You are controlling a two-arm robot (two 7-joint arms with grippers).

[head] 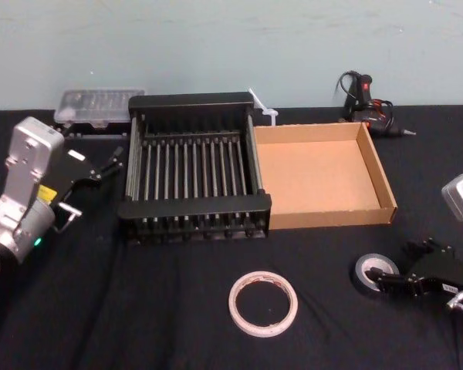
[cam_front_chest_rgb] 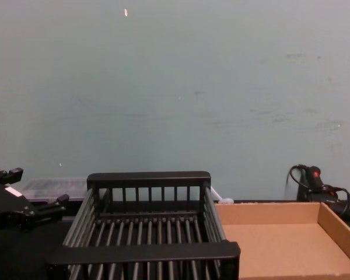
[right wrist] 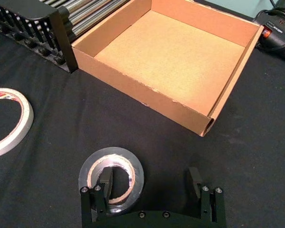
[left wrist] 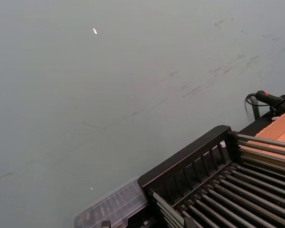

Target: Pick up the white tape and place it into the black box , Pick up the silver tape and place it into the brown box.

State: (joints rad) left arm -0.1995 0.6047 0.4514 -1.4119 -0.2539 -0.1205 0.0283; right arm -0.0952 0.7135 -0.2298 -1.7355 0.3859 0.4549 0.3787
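**1 finger in the core, 1 outside: pinch the wall**

The silver tape [right wrist: 133,164] lies flat on the black cloth in front of the brown box [head: 332,216], off that box's front right corner. The right gripper [right wrist: 150,178] sits low over the roll with its fingers spread wide. 1 finger is down inside the pale hole and the other is well outside the rim. Closing should catch the roll's thick wall between them. I judge it best to settle fully to the cloth first, then squeeze square so the roll does not skid or tip. After that, lift clear of the brown box's low front wall before carrying inward.

The white tape [head: 262,330] lies flat in front of the brown box, off its front left corner, apart from the silver roll. The black box [head: 193,206] touches the brown box's left wall. The left gripper [head: 108,163] hangs just left of the black box, fingers apart and empty. A corded tool [head: 366,104] rests behind the brown box. Nothing blocks the short path.
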